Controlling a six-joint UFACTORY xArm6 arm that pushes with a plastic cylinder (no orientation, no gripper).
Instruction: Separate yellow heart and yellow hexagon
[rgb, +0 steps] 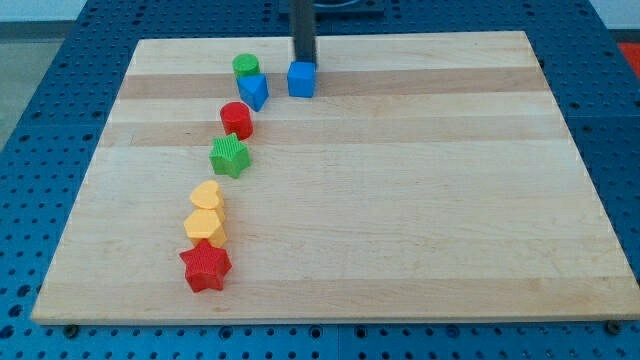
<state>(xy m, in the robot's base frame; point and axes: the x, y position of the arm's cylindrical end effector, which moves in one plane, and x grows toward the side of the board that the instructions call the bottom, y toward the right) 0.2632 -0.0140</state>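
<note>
Spreading across nearly the whole view, the wooden board (400, 200) carries eight blocks in a loose line down its left half. My rod drops in from the view's top, and my tip (303, 60) sits just above the blue cube (302, 79), touching it or nearly so — far from the two yellows. There are no jaws to speak of here; the rod grips nothing and can only shove.

The red star (205, 266) lies lowest, pressed against the yellow hexagon (205, 227), which in turn touches the yellow heart (206, 194) just above it. Higher up come the green star (230, 156), the red cylinder (236, 119), the blue triangular block (253, 91) and the green cylinder (245, 67).

To part the pair well, I judge my tip should travel down the open right side, come level with the seam between heart and hexagon, and push one sideways — ideally the heart, toward the view's left, without dragging the hexagon or the green star along. No containers are on the board.
</note>
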